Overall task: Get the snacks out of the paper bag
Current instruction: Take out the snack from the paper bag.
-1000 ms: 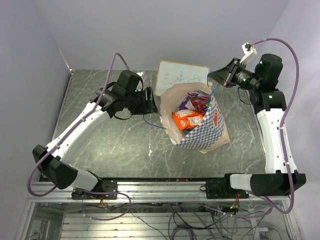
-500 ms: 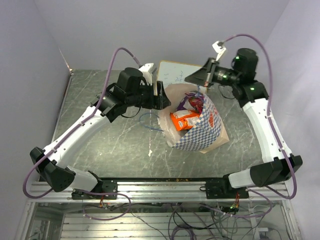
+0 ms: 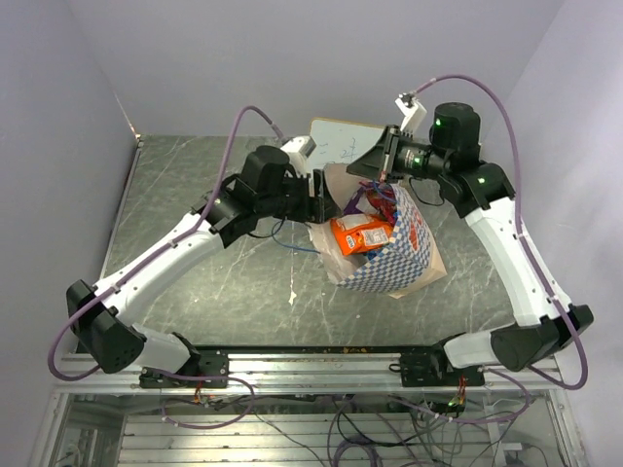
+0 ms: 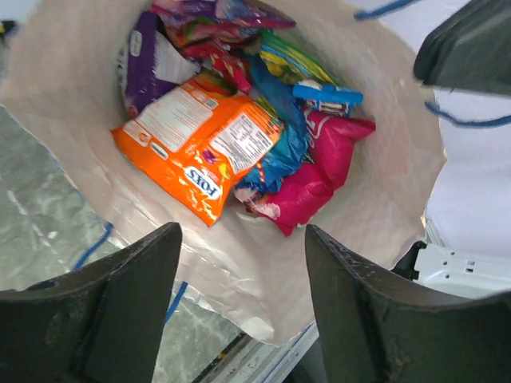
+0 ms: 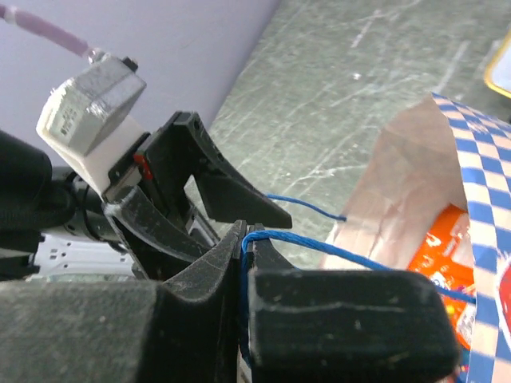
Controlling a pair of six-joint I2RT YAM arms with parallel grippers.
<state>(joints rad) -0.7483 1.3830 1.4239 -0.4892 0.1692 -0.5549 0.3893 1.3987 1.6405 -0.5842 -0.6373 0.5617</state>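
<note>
The paper bag (image 3: 394, 258) stands mid-table with its mouth open. In the left wrist view its cream inside (image 4: 72, 72) holds the snacks: an orange packet (image 4: 196, 140), a purple one (image 4: 144, 56), a blue one (image 4: 275, 140), a pink one (image 4: 319, 167) and a yellow-green one (image 4: 287, 60). My left gripper (image 4: 243, 239) is open and empty, hovering at the bag's left rim (image 3: 328, 202). My right gripper (image 5: 249, 235) is shut on a blue cord handle (image 5: 319, 243) and holds it above the bag's far rim (image 3: 357, 170). The orange packet also shows in the top view (image 3: 358, 233).
A white signboard (image 3: 336, 141) lies behind the bag, partly hidden by both grippers. The bag's other blue cord handle (image 3: 292, 241) trails on the grey marbled table (image 3: 195, 282) to the left. The two grippers are close together above the bag's mouth.
My right gripper has swung left with the cord handle, from the bag's right side to above its far rim. My left gripper has moved right, up to the bag's mouth.
</note>
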